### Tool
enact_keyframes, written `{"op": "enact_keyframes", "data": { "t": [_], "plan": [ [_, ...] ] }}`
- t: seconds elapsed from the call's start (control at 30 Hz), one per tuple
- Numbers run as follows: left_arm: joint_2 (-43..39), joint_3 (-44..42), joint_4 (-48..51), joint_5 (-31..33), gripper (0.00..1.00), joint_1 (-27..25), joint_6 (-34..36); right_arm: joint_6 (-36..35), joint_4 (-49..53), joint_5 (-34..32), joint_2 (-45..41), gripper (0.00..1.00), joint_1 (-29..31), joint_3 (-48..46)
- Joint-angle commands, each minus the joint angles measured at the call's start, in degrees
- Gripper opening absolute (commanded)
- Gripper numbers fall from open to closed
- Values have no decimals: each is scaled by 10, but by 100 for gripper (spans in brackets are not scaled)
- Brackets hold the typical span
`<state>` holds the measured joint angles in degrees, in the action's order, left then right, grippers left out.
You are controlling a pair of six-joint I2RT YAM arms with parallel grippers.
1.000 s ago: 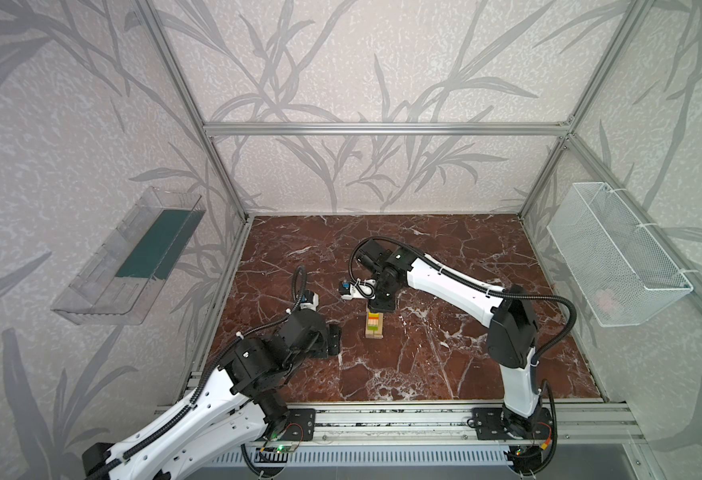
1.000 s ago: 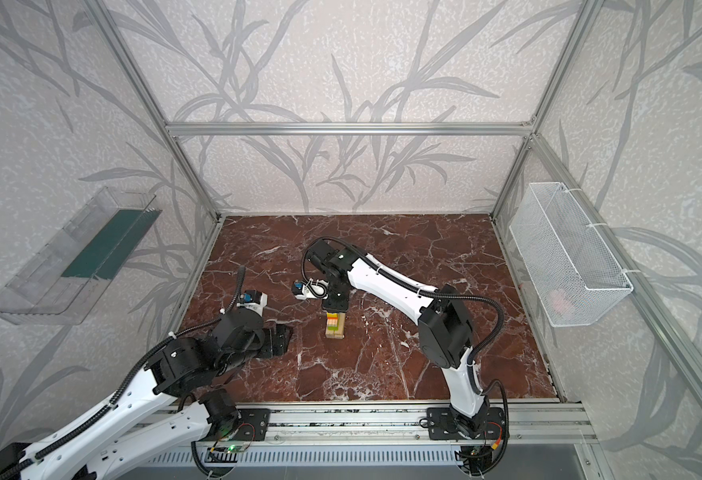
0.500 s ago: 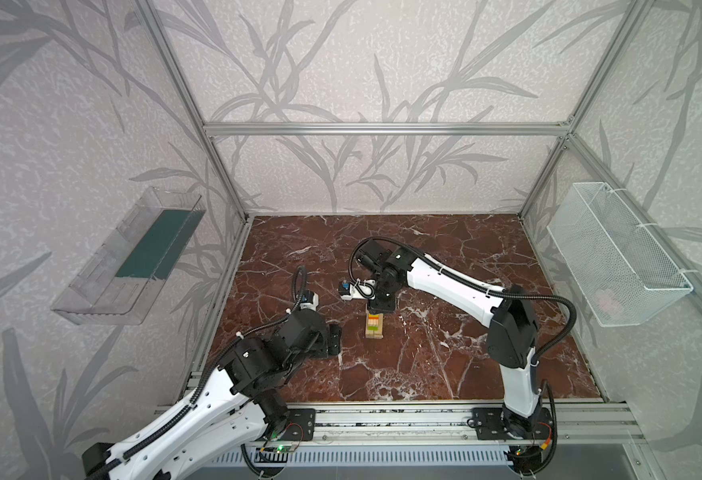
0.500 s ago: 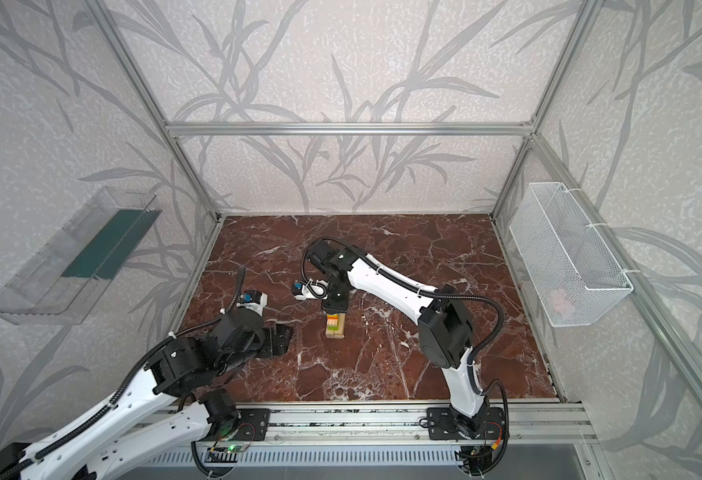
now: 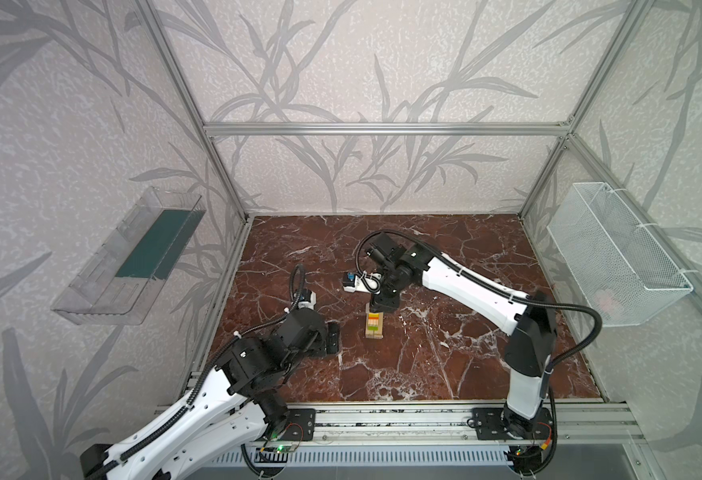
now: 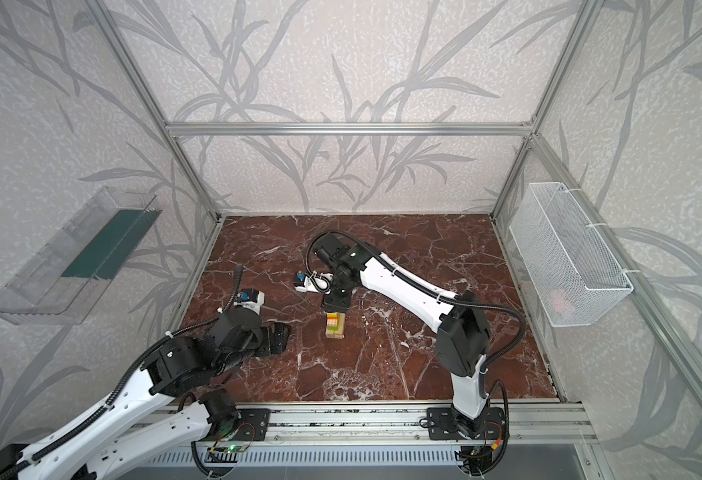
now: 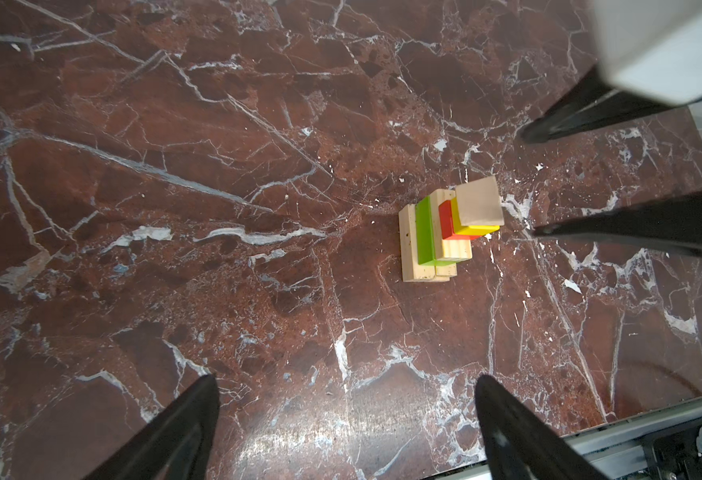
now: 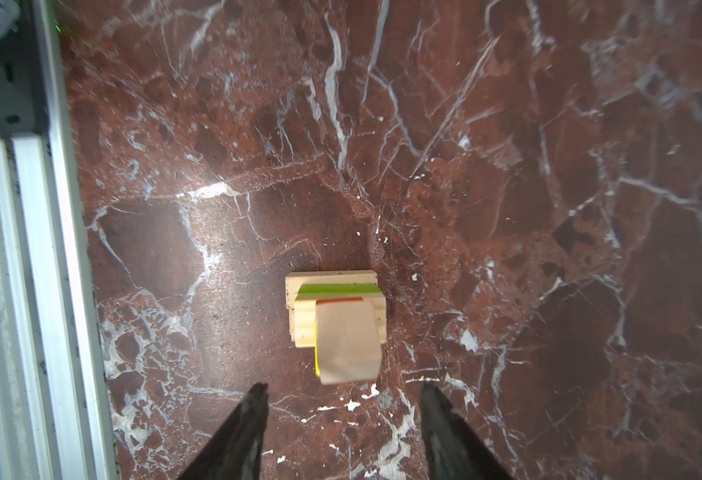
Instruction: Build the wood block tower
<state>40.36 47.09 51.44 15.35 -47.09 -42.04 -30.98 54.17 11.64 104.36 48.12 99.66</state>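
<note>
Standing just below the middle of both top views, the tower [image 5: 374,326] [image 6: 335,326] looks complete. It has pale bars [image 7: 409,253] at the base, then a lime-green bar [image 7: 425,232], a red cube [image 7: 445,218], a yellow cube [image 7: 476,230] and the pale wedge [image 8: 347,340] on top. The right gripper [image 8: 341,388] hangs just above it, jaws parted, grasping nothing and clear of the wedge. The left gripper [image 7: 347,380], at the tower's lower left, is spread wide and empty. No loose block shows on the marble floor [image 5: 445,257]. Only withdrawing without a knock seems left.
</note>
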Motion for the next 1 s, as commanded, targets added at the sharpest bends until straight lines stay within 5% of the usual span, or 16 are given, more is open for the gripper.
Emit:
{"op": "enact_keyframes", "data": {
  "t": [0.0, 0.13, 0.27, 0.43, 0.53, 0.73, 0.9, 0.97],
  "plan": [
    [6, 34, 31, 75, 96, 7, -6, 109, -74, -7, -117, 66, -26, -63],
    [50, 59, 24, 144, 99, 53, 2, 268, -186, -75, -234, 83, -94, -209],
    [110, 50, -68, 189, 100, 176, 34, 373, -212, -231, -312, 97, -181, -337],
    [178, -14, -273, 233, 100, 345, 132, 387, -341, -384, -325, 99, -291, -474],
    [206, -90, -430, 239, 100, 402, 214, 379, -470, -406, -297, 99, -347, -551],
    [310, -248, -826, 187, 100, 429, 367, 311, -751, -370, -212, 99, -375, -659],
    [395, -289, -1037, 88, 100, 440, 404, 280, -953, -249, -189, 99, -401, -727],
    [419, -288, -1048, 28, 100, 452, 395, 294, -939, -202, -172, 99, -420, -716]
  ]
}}
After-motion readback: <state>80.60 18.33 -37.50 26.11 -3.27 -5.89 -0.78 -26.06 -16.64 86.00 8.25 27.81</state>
